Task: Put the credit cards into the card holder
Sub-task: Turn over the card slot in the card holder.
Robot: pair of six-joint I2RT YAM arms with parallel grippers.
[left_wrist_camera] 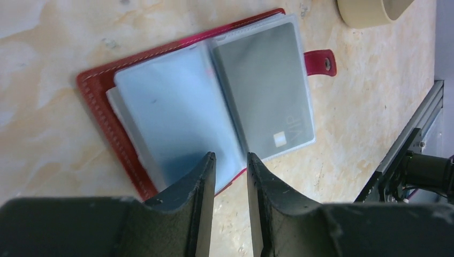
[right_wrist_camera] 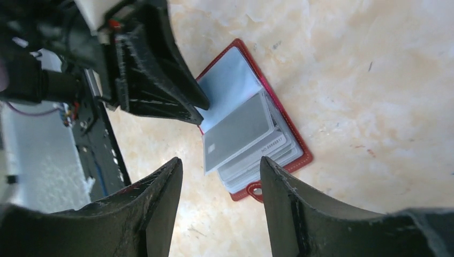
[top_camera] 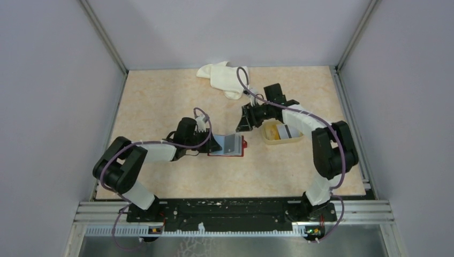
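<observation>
Grey walls box in the beige marbled tabletop [top_camera: 160, 107]. In the overhead view the card holder [top_camera: 231, 145] lies open near the middle of the frame, dark red cover down, its clear sleeves fanned upward and its snap tab sticking out on the right.

On my left wrist feed the card holder [left_wrist_camera: 176, 101] fills the upper centre of the frame, and a grey card marked VIP [left_wrist_camera: 267, 91] sits in the right-hand sleeve. The left end effector [left_wrist_camera: 231, 158] is set narrow, its fingertips at the lower edge of the left-hand sleeve. I see tabletop through the gap and nothing clamped.

The right end effector [right_wrist_camera: 220, 160] is spread wide and empty, and its camera looks down on the card holder [right_wrist_camera: 251, 128]. Overhead, it [top_camera: 243, 120] hangs just up and right of the holder.

A beige tray [top_camera: 270, 140] to the right of the holder has a card [top_camera: 285, 131] lying in it. At the top centre a white cloth [top_camera: 225, 77] lies crumpled.
</observation>
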